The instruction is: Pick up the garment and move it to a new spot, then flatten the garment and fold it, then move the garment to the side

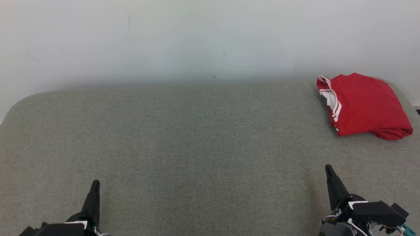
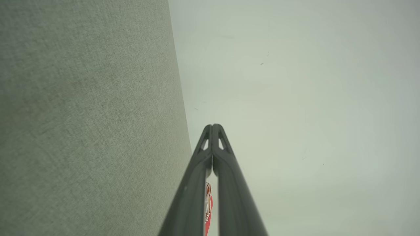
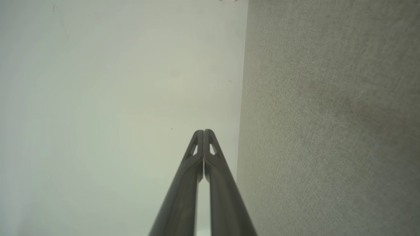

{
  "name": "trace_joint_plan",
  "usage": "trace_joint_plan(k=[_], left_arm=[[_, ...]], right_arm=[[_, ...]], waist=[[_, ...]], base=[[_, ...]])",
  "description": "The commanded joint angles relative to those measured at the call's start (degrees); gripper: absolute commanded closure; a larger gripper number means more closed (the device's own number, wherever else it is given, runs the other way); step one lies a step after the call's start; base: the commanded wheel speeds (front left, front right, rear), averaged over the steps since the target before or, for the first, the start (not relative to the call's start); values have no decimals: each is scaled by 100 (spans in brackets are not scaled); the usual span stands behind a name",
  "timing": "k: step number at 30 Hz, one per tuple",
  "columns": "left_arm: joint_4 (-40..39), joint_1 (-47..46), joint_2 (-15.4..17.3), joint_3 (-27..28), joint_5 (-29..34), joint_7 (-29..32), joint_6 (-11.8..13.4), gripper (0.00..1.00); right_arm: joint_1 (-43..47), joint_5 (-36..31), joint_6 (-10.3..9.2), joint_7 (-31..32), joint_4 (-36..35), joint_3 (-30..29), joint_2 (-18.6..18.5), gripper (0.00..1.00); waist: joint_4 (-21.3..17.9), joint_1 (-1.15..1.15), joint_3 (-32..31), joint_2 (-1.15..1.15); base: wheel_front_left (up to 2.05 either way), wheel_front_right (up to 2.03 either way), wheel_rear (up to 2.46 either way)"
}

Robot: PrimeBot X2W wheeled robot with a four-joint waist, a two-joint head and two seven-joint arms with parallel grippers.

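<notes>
Hovering low over the grey fabric surface (image 1: pixel 197 137), your L gripper (image 1: pixel 95 183) & R gripper (image 1: pixel 328 168) had fingers pressed together, nothing held. Farther out, red garment (image 1: pixel 362 105) w/ white stripes lay folded at far-right corner, near white wall (image 1: pixel 197 39).
</notes>
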Motion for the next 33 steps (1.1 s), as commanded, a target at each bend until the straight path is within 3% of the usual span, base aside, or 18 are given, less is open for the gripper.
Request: trace_joint_plan(k=[1,33], left_arm=[[3,-57,-8,15,-28,1,-23,100],[2,-57,-8,15,-28,0,-23,100]], right_arm=[[-32,10,-12,16,-10,-4,12,100],[-32,10,-12,16,-10,-3,12,100]], waist=[[0,0,0,0],[0,0,0,0]], base=[[0,0,0],[0,0,0]])
